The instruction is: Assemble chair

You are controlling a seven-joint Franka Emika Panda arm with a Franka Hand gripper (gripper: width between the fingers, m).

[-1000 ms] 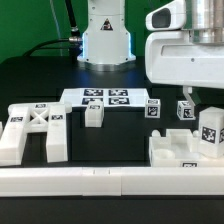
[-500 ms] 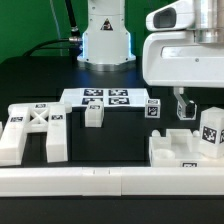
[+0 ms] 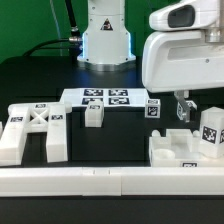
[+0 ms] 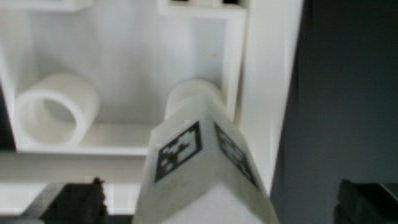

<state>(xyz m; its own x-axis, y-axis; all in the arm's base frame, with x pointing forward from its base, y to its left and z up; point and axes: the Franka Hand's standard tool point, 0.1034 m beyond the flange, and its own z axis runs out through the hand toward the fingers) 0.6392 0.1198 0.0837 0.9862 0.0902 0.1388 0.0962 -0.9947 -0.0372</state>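
**Exterior view.** The chair (image 3: 165,148) was not yet one piece; its parts lay spread over the black desk (image 3: 40,80).
- The X-braced frame (image 3: 33,128) lay near, at the exterior view's left.
- A small block (image 3: 93,114) stood just near of the marker board (image 3: 105,97).
- One small tagged piece (image 3: 153,108) stood by the board's right end.
- The seat block (image 3: 172,154) sat near, at the exterior view's right, with a tagged leg (image 3: 210,130) upright at its right end.
- The border rail (image 3: 100,180) ran along the near edge.

The gripper (image 3: 184,106) hung above the seat block, with its open fingers on either side of the leg.

**Wrist view.** The leg (image 4: 199,150) rose from the seat block (image 4: 267,60) beside a short round part (image 4: 63,110); whether this was a peg or a sleeve could not be told. Both dark fingertips (image 4: 80,195) stood wide apart, one on each side of the leg. They touched nothing, and the gripper held nothing.

**Handling.** The parts appeared to be stiff, light moulded plastic. The matte surface should slip little, and breakage seemed unlikely. The leg would best be taken across two opposite flat sides, near its upper end and square to the jaws.
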